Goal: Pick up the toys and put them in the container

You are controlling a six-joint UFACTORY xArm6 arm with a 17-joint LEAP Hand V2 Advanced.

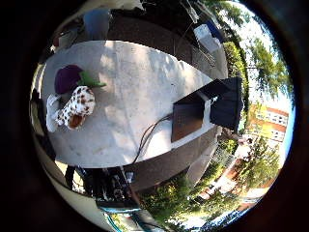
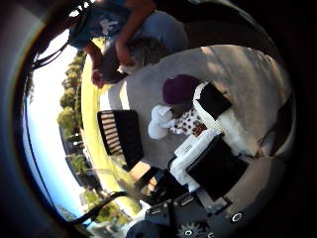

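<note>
Outdoors, robot hand (image 2: 208,148) up above the bench (image 1: 140,96), not touching any toy. White/black fingers (image 2: 210,104) reach out over the toy pile in the thumb-side view; they look fairly straight w/ nothing between them, so released, not grasping.

Toys sit in one cluster near one end of the bench:
- purple eggplant plush (image 1: 67,78) w/ green stem, lying flat
- spotted dog plush (image 1: 77,107), white w/ brown spots, right beside the eggplant and touching it
- white plush (image 1: 51,113) tucked against the dog on the side toward the bench edge; can't tell what it is

Container: dark box (image 1: 219,104) at the opposite end of the bench, close to that edge, well apart from the toys. Inside not visible from here. Brown flat panel (image 1: 187,118) lies just beside it, touching or nearly so.

Rest of the bench top is bare grey, dappled w/ sun and shade.

Off the bench: black slatted chair (image 2: 119,134) stands on the ground near the toy end. Trees and a building in the bkgd.
</note>
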